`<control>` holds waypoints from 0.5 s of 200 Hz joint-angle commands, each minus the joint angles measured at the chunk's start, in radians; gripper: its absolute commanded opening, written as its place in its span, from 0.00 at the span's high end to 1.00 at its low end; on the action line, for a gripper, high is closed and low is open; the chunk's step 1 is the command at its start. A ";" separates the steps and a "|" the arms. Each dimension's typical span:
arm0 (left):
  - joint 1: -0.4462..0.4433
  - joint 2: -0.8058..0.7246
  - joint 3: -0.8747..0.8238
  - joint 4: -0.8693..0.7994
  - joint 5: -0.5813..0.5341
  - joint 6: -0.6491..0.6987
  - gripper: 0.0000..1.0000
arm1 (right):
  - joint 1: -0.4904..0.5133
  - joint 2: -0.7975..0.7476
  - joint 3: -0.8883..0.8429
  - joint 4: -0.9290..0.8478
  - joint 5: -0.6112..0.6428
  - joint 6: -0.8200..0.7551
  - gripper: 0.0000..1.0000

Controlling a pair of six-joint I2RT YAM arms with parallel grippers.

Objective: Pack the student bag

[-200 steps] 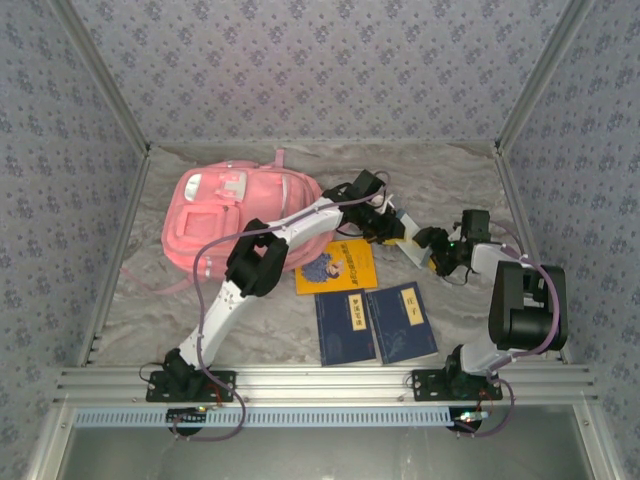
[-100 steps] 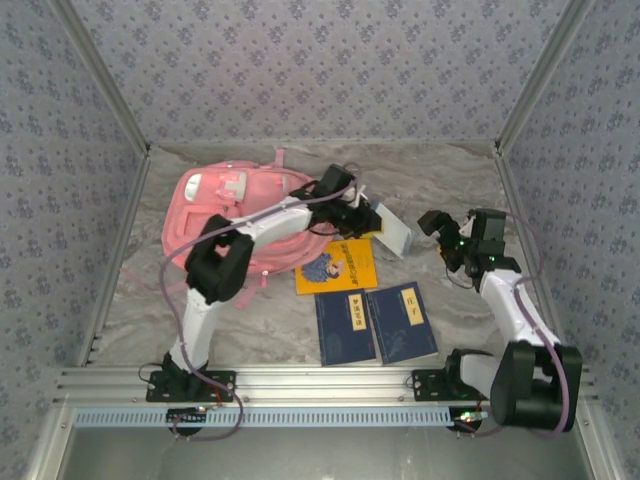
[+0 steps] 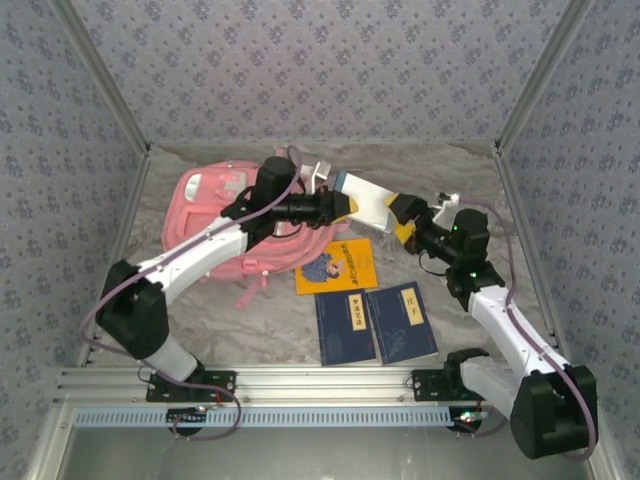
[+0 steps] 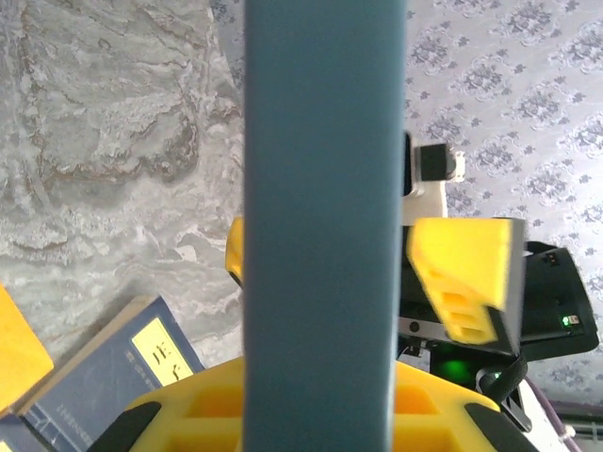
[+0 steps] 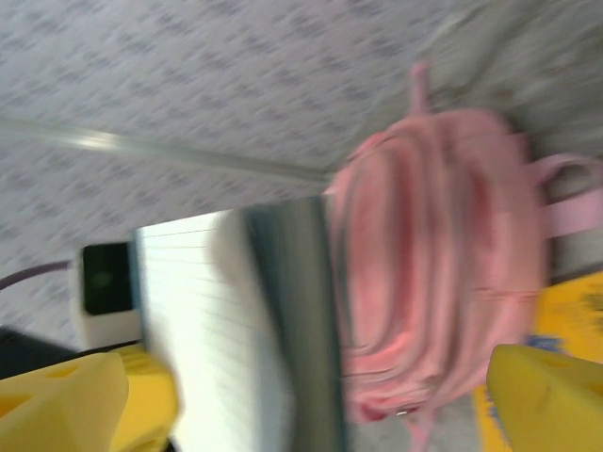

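Patterned walls (image 3: 320, 70), marbled table (image 3: 450, 170), pink student bag (image 3: 203, 215)

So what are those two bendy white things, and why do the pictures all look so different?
They are two robot arms, bolted to the front edge of a table. One picture looks down from above. The other two come from small cameras on each arm's wrist, so things look huge and close.

On the table lie a pink student bag, a yellow book, a dark blue book and a second dark blue book.

The left gripper pinches a grey-blue book up in the air. The right gripper is open wide around that book's other end, not squeezing it.
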 commanded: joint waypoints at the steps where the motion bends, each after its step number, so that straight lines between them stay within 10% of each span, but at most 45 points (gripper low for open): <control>1: 0.002 -0.090 -0.029 0.052 0.009 -0.004 1.00 | 0.062 0.008 -0.005 0.219 -0.010 0.080 0.01; 100: 0.002 -0.198 -0.107 0.061 0.010 -0.026 1.00 | 0.104 0.013 -0.038 0.338 0.026 0.120 0.64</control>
